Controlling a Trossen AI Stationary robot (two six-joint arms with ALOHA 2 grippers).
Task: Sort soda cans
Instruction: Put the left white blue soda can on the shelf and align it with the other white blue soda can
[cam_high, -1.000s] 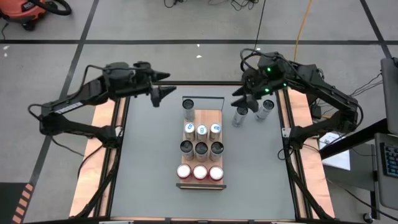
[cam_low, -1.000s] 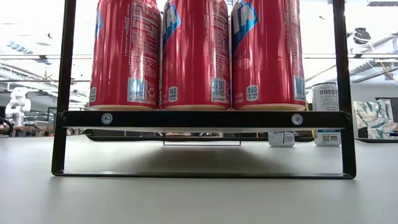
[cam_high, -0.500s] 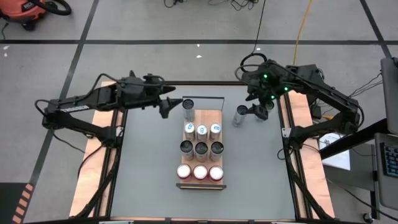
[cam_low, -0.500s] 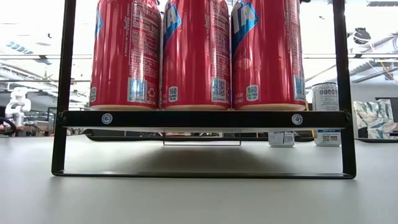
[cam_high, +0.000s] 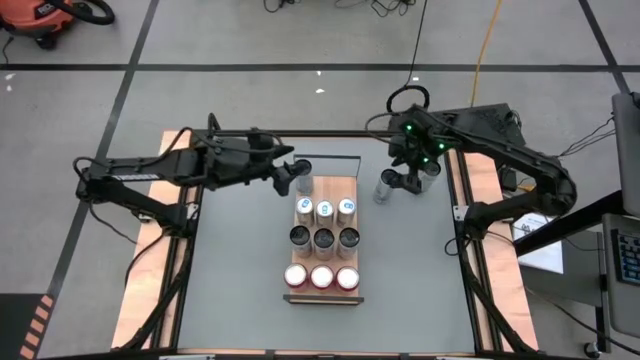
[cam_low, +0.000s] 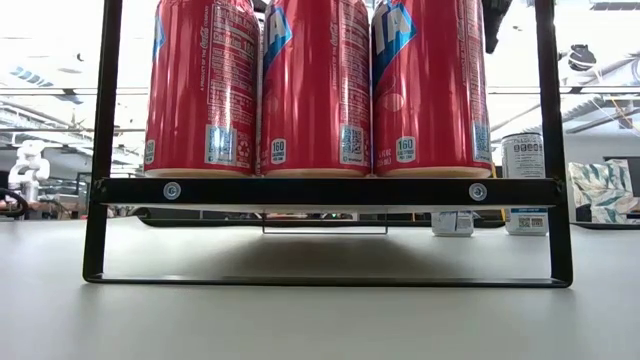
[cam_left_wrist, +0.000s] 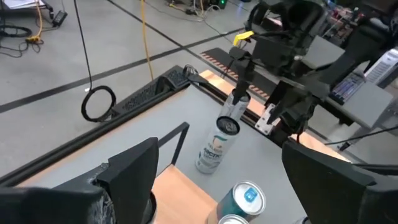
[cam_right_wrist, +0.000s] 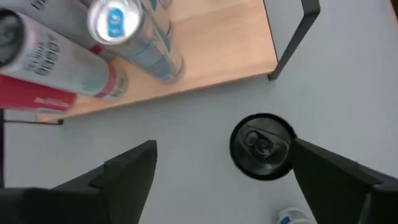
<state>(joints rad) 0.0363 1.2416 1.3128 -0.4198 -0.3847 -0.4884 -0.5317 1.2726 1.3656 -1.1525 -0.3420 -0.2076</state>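
From above, the left arm stretches to the right across the far edge of the table and its left gripper (cam_high: 292, 174) has the fingers apart above a grey can (cam_high: 303, 172) on the far end of the wooden rack (cam_high: 321, 245). The right arm bends down so the right gripper (cam_high: 409, 180), fingers apart, hangs between two grey cans (cam_high: 386, 186) on the table. In the low view three red cans (cam_low: 315, 85) stand side by side on the rack's near end.
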